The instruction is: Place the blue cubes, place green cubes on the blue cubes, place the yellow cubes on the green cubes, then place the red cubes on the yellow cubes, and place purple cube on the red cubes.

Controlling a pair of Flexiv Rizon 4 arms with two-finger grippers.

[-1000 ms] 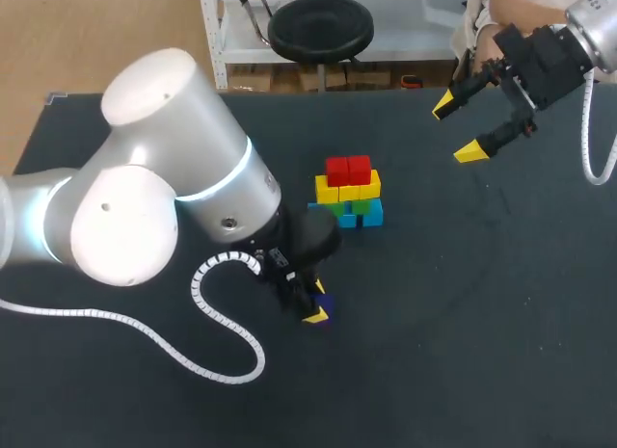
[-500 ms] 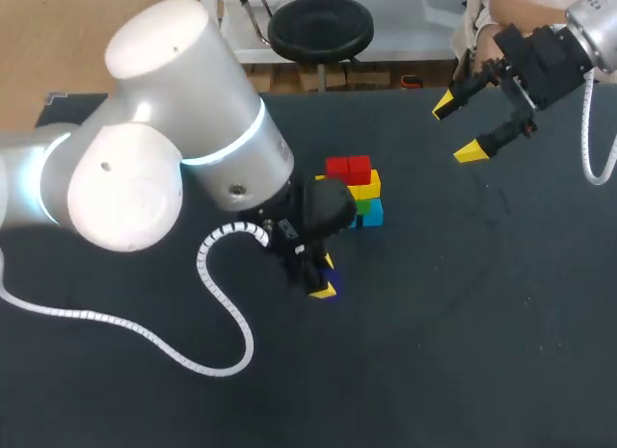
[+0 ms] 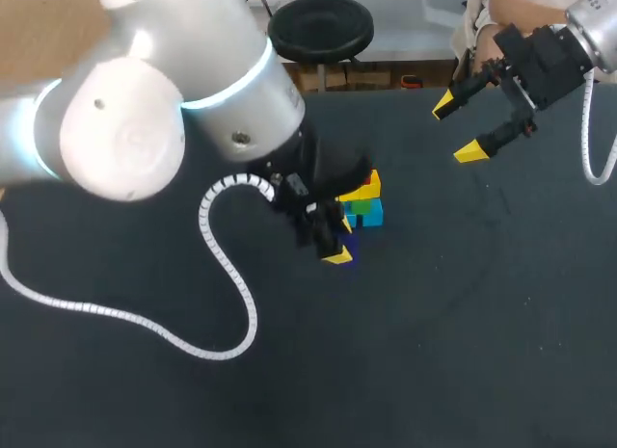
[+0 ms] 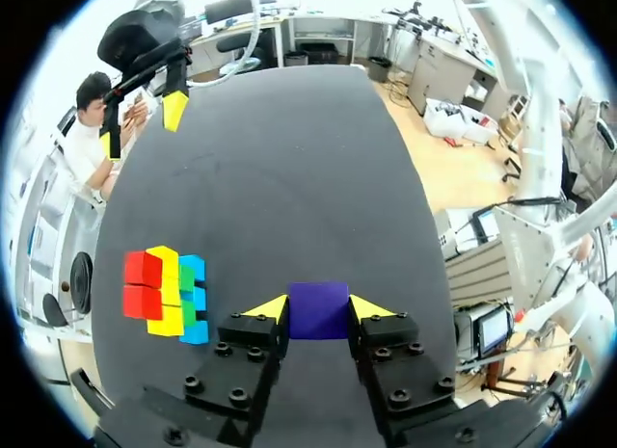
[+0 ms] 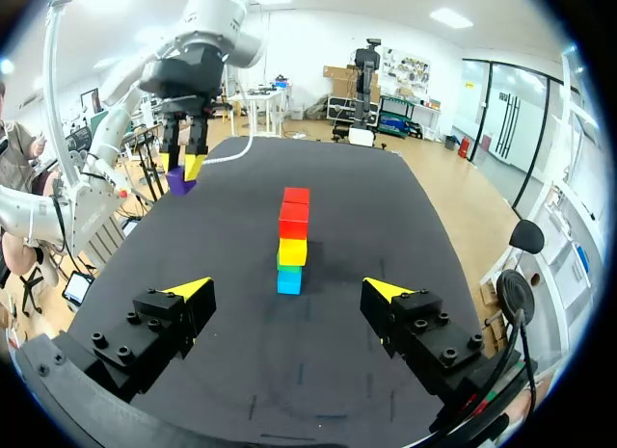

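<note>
The purple cube (image 4: 318,310) is off the table (image 3: 482,323), clamped from two sides between the yellow tips of the left gripper (image 5: 179,166), which stand only as far apart as the cube is wide. It hangs just near and left of the stack (image 5: 292,238), which stands around the middle of the table. The red cubes (image 4: 143,284) on top of the stack are bare, so only this last piece is missing. The main danger, in my judgement, is the height. I cannot tell for sure from these views whether the cube is already above the red cubes, and if it travels sideways too low, the cube or a finger can strike the narrow stack and push it over. A second danger is the placing. The cube should sit across the seam of the two red cubes, and if it lands off centre it may tip off when the fingers open, or the opening fingers may drag the top layer. The left arm (image 3: 193,92) also hides the red cubes in the head view, so the alignment is hard to check there. Compared with the earlier frames, the left arm has carried the cube from a nearer spot up and toward the stack, and now covers part of it. The right gripper (image 3: 457,129) has not moved: it waits at the far right, wide open and empty.
</note>
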